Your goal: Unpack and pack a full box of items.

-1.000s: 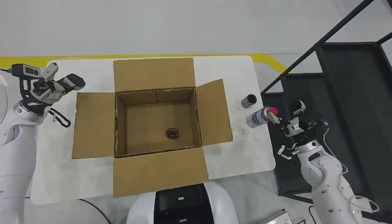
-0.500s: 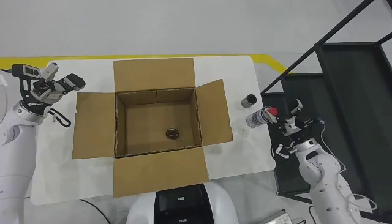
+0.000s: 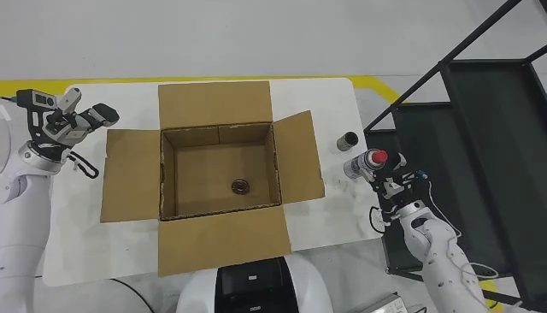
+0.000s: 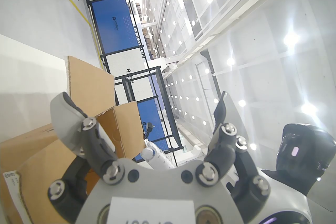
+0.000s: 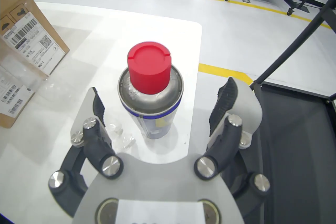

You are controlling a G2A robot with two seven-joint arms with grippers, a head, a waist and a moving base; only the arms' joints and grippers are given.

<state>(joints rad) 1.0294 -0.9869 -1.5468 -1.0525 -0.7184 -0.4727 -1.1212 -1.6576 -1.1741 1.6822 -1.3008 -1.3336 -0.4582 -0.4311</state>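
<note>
The left gripper [image 3: 88,118] hangs over the left edge of the white table [image 3: 85,245]. In its own wrist view the left gripper [image 4: 143,109] has its jaws spread wide with nothing between them, and its fingers [image 4: 67,114] are bare. Beyond the tip of one finger, well clear of the jaws, lies the open cardboard box [image 3: 220,172]. The box [image 4: 89,83] sits in the middle of the table with all four flaps folded out flat. On its floor, far from either pair of jaws, rests one small round dark item [image 3: 241,186]; what it is cannot be told. To the right of the box a small dark cylinder [image 3: 347,141] stands on the table, in line with the right jaws and beyond them. Nearer them stands a spray can [image 3: 363,164] with a red cap, upright close to the table's right edge. The right gripper [image 3: 393,180] faces this can. In the right wrist view the spray can [image 5: 151,93] lines up with the middle of the right gripper [image 5: 163,89], whose jaws are wide apart and grip nothing. A clear gap shows between the can and each of the pads [image 5: 223,101]. Behind those jaws, off the table, is a black metal rack [image 3: 479,142].
</note>
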